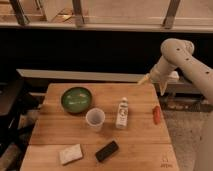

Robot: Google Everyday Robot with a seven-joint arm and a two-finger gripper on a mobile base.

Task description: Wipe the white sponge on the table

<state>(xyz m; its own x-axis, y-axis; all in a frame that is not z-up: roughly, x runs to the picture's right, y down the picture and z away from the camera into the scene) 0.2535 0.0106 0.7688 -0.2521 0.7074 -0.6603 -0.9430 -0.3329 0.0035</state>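
Light brown wooden butcher-block table (142,145), built of plank strips, fills the lower part of the camera view, and clock positions below are read from its centre. Nearest the front edge, at 7 o'clock, lies the small off-white rectangular sponge (71,153), flat on the wood and touching nothing. Just beside it, at 6 o'clock, lies a black rectangular bar (107,150), angled, with a gap between the two. Near the centre stands a translucent white plastic cup (95,119), upright with its mouth open. At 3 o'clock of the cup, close but apart, lies a small white bottle (122,112) with a printed label. At 3 o'clock by the right edge lies a slim red object (156,114); its kind cannot be told. At 10 o'clock sits a round green bowl (76,99). Beyond the far edge, at 1 o'clock, the tan-tipped gripper (145,79) of the white robot arm (175,55) hangs off the table, well apart from the sponge; it is open wide. Behind runs a dark wall under a metal-posted railing (77,15).
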